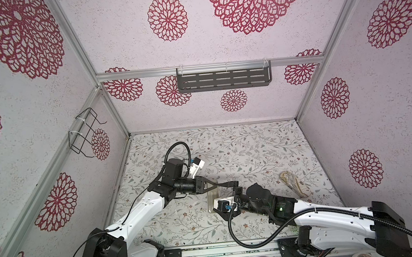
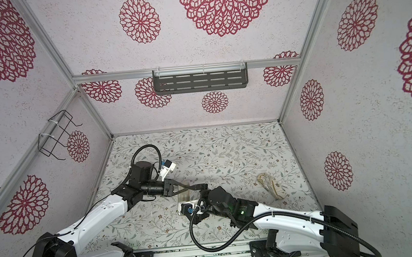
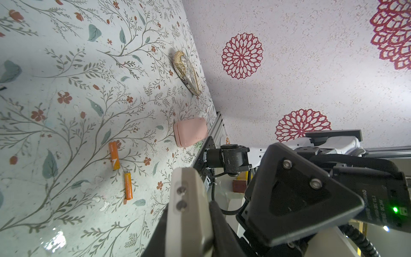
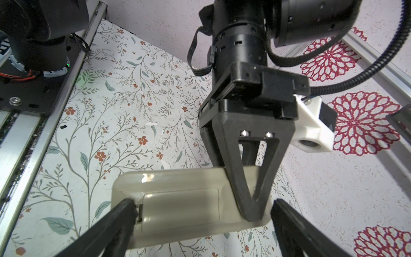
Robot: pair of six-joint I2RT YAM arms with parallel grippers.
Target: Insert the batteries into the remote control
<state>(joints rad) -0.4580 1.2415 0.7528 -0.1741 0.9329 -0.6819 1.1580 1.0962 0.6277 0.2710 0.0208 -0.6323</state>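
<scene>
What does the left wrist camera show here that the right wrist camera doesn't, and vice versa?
Only the left wrist view: two orange batteries lying loose on the floral table, a pink case and a patterned beige object.
Only the right wrist view: the plain back of the remote control, its battery cover on, the left gripper shut on one end, the right gripper open with a finger at each side.
Both: the remote control (left wrist view sees just its end) and the table.
</scene>
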